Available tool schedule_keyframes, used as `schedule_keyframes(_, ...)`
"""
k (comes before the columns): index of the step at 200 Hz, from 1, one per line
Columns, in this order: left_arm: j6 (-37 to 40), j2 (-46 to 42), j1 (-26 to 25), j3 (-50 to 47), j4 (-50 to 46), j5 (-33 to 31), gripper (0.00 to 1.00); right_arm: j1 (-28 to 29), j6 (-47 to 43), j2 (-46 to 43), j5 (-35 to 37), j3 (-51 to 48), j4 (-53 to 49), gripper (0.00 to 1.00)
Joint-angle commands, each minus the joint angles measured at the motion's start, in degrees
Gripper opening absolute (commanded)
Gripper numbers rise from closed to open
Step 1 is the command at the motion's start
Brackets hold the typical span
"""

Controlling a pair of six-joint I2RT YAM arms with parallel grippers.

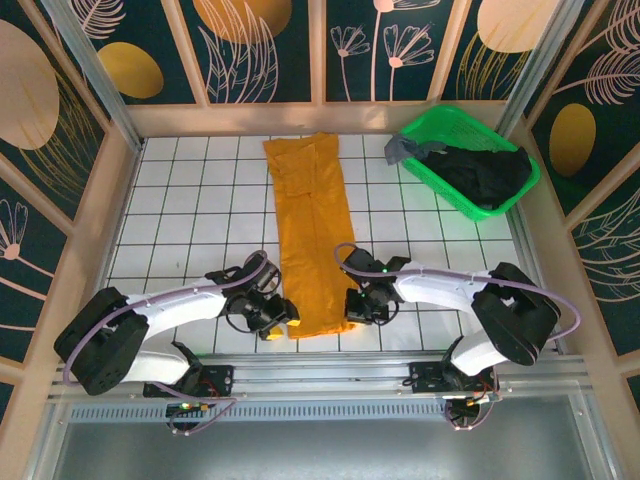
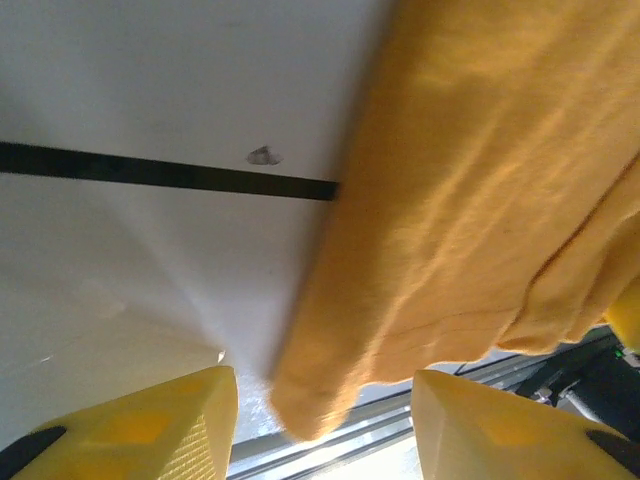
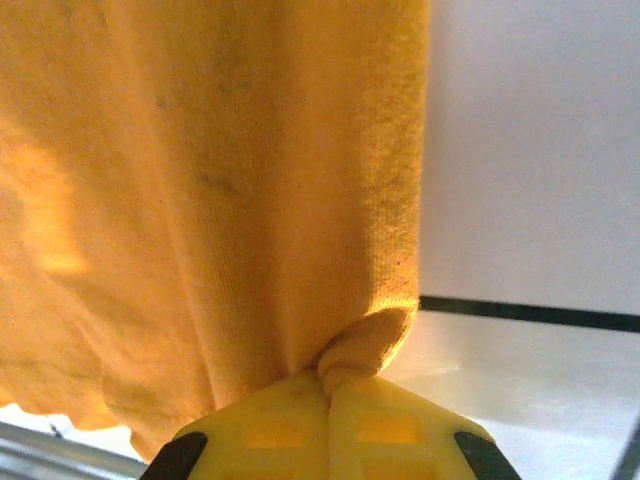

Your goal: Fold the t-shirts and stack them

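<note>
Down the middle of the white tiled table [image 1: 190,200] lies the mustard-orange t-shirt [image 1: 310,220], a long narrow strip of cloth running from the far wall toward my bases. Both my hands sit at its near end, one on each side.

My right gripper [image 1: 362,305] is at the near right corner. From the right wrist, that gripper [image 3: 328,395] has its yellow fingers [image 3: 270,430] pressed together, with a small bunched fold of the shirt's edge [image 3: 200,200] pinched between their tips. The cloth hangs in front of the lens and the white tabletop shows to its right.

My left gripper [image 1: 275,318] is at the near left corner. From the left wrist, that gripper [image 2: 320,385] has its jaws standing well apart. A corner of the shirt [image 2: 470,220] reaches into the gap between the two yellow fingers [image 2: 150,425], and neither finger presses on it, so this hand grasps nothing.

At the table's far right corner stands the green mesh basket [image 1: 432,120]. The black t-shirt [image 1: 490,170] is heaped inside it, and the grey t-shirt [image 1: 405,150] drapes over its left rim.
</note>
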Motion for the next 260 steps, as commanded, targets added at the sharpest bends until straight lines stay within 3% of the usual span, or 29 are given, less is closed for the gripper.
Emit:
schedule_keyframes(1, -1.8, 2.1, -0.8, 0.3, 2.7, 2.0, 0.48, 0.3, 1.1, 0.3, -3.3, 1.5, 0.8, 0.0)
schedule_keyframes(21, -0.7, 4.0, -1.4, 1.5, 2.2, 1.8, 0.38, 0.5, 1.1, 0.2, -3.3, 1.5, 0.5, 0.0)
schedule_keyframes(52, 1.4, 4.5, -1.4, 1.6, -0.4, 0.0, 0.0, 0.5, 1.0, -0.3, -3.2, 1.6, -0.5, 0.0)
schedule_keyframes(106, 5.0, -2.7, -0.7, 6.4, -9.8, -5.2, 0.0, -0.8, 2.6, -7.1, 1.2, 4.5, -6.6, 0.0)
schedule_keyframes(141, 5.7, -4.2, 5.1, 10.5, -10.1, -5.9, 0.0, -6.0, 0.2, -5.1, 3.0, 11.9, -8.6, 0.0)
schedule_keyframes(196, 7.7, 3.7, 12.7, 21.4, -6.2, -7.9, 0.0, -15.7, -6.4, 5.2, 4.4, 26.7, -8.4, 0.0)
schedule_keyframes(260, 11.0, 14.4, 19.5, 32.3, -3.6, -10.3, 0.0, -22.1, -11.1, 20.6, 4.0, 44.3, -7.1, 0.0)
